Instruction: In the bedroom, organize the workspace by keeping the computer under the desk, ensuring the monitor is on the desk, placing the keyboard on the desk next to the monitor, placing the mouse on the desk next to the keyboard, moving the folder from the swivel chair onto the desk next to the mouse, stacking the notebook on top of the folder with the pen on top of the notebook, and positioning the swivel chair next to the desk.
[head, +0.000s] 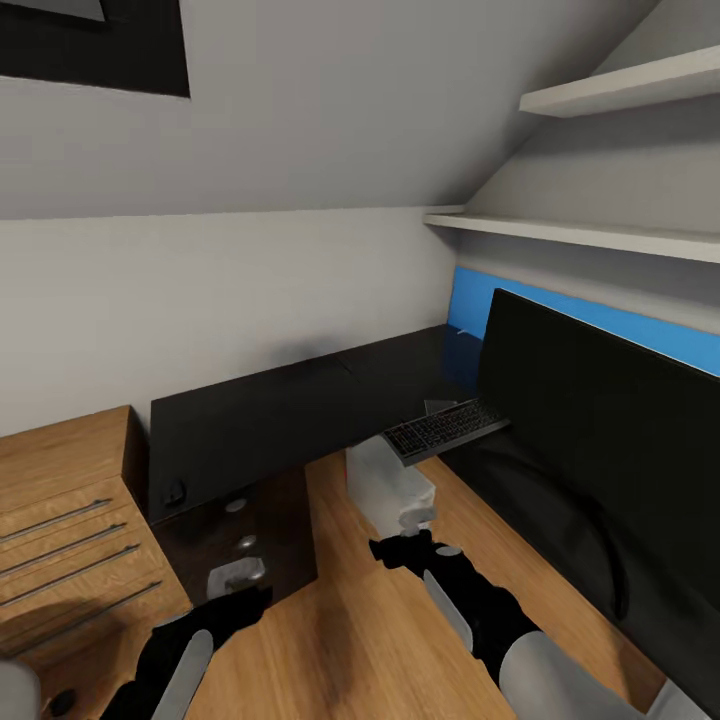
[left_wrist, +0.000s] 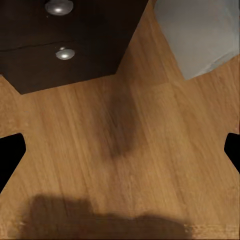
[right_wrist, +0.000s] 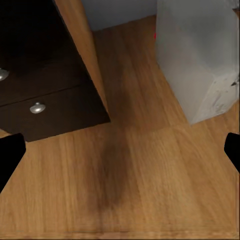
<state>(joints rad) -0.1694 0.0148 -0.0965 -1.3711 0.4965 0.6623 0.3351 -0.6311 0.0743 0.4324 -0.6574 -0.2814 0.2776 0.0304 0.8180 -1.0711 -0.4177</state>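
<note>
1. Both grippers hang over bare wooden floor, low in the head view: the left gripper and right gripper each spread wide, holding and touching nothing.
2. The computer stands on the floor under the desk, mid-frame, just beyond the right gripper.
3. The keyboard lies on the desk, overhanging its edge, in front of the monitor at right.
4. The mouse sits at the desk's left end, above the knobbed drawers.
5. A wooden dresser stands at lower left.

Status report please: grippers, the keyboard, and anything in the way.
Both grippers open, empty, low over the wooden floor: left gripper, right gripper. Keyboard on the desk, overhanging its edge beside the monitor. Computer under the desk, ahead of the right gripper.
</note>
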